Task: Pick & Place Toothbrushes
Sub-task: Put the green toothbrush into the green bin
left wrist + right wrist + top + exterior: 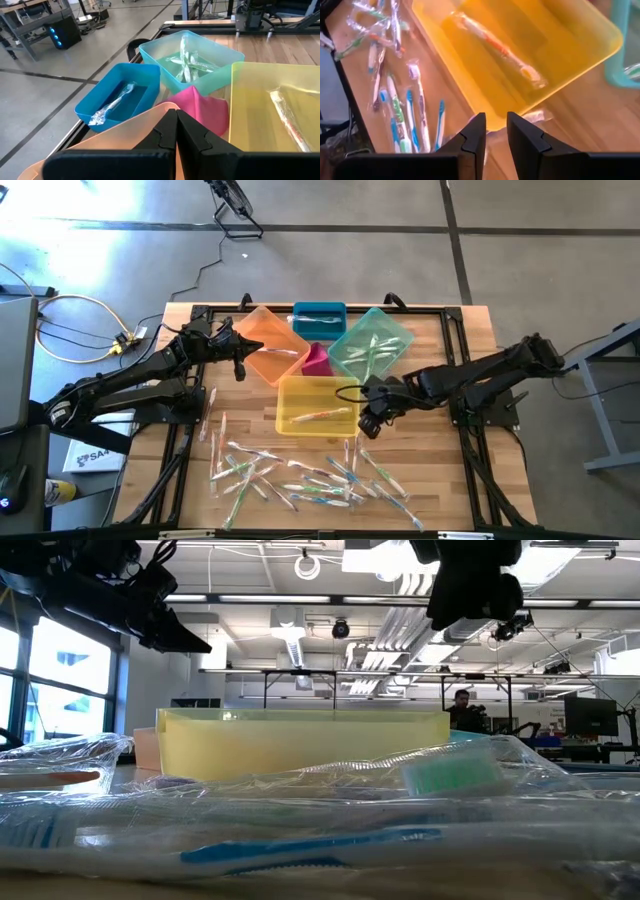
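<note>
Several wrapped toothbrushes (300, 475) lie scattered on the wooden table's near half. One with an orange accent (500, 47) lies in the yellow bin (315, 405); others lie in the teal bin (372, 345) and the blue bin (117, 97). My right gripper (370, 422) hangs over the yellow bin's near right corner, part open and empty. My left gripper (176, 127) is shut and holds nothing, hovering above the orange bin (262, 345). My right gripper has nothing between its two fingers; a clear-wrapped toothbrush shows beyond them. The fingers slant down from above. The toothbrush lies on the table, beside the yellow bin's corner.
Five translucent bins cluster at the table's middle and far side, with a small pink one (317, 360) among them. A black frame (455, 330) runs around the tabletop. In the low view the toothbrush heap (300, 840) fills the foreground before the yellow bin (300, 740).
</note>
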`<state>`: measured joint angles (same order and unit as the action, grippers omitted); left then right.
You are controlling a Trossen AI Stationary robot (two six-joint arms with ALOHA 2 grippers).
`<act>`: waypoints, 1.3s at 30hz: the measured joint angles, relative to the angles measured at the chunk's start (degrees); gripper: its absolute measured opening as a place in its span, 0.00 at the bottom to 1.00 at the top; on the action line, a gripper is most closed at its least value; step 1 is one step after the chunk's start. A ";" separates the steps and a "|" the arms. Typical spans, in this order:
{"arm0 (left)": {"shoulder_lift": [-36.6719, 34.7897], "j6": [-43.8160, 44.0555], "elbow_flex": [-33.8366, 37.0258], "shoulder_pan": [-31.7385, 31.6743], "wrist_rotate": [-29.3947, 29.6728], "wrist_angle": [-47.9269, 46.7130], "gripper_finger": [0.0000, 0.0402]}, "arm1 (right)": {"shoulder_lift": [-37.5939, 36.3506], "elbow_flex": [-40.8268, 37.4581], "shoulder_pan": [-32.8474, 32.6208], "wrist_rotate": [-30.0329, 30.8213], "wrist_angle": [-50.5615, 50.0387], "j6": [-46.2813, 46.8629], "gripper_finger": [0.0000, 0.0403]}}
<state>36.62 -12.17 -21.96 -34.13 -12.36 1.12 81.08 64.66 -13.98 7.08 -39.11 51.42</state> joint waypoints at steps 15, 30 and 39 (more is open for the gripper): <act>0.02 0.07 0.00 0.00 -0.02 -0.02 0.00 | 0.00 0.00 -5.07 0.47 5.96 7.23 0.17; 0.00 0.62 0.00 0.02 -0.02 -0.02 0.00 | 0.00 0.00 -7.82 4.99 13.90 6.41 0.02; 0.01 0.60 0.00 0.01 -0.02 -0.02 0.00 | 0.08 0.00 -8.17 6.79 15.86 2.75 0.01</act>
<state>36.63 -11.57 -21.96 -34.12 -12.38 1.10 81.16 64.66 -22.15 13.88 -23.26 54.17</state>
